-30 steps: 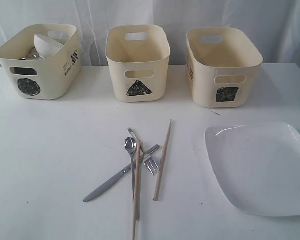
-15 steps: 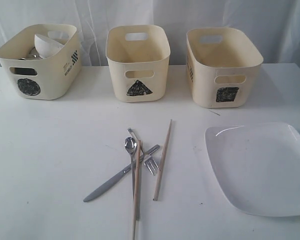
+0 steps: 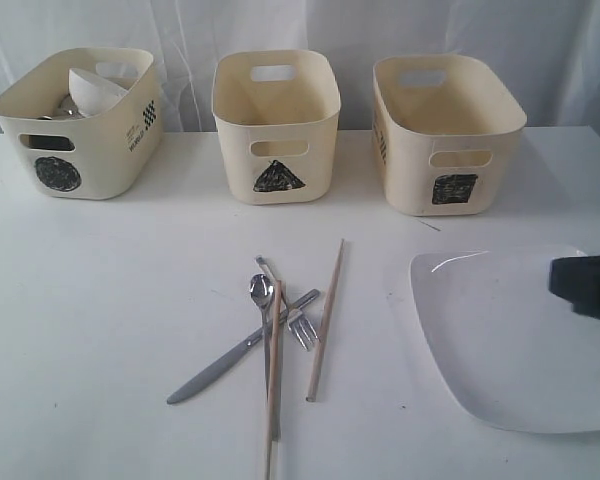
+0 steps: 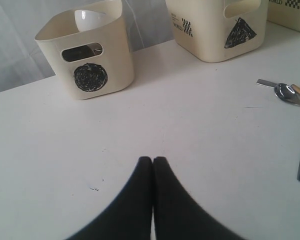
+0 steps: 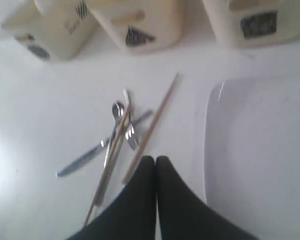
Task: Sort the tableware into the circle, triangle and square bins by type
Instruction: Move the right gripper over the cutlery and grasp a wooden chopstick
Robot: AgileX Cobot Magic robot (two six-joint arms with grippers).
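Three cream tubs stand at the back: the circle tub [image 3: 78, 125] holds a white bowl [image 3: 95, 88] and steel pieces, while the triangle tub [image 3: 276, 128] and the square tub [image 3: 445, 135] show nothing inside. Mid-table lies a pile of two chopsticks [image 3: 325, 320], a spoon [image 3: 260, 290], a fork [image 3: 302, 328] and a knife [image 3: 242, 347]. The large white square plate [image 3: 510, 335] lies at the right. My right gripper [image 3: 586, 284] hovers blurred over the plate's right side, shut and empty [image 5: 156, 159]. My left gripper [image 4: 153, 160] is shut and empty over bare table.
A white curtain hangs behind the tubs. The table's back edge runs just behind them. The plate's front corner sits close to the table's near edge.
My right gripper has entered the exterior view from the right edge, above the plate. Nothing on the table has moved.
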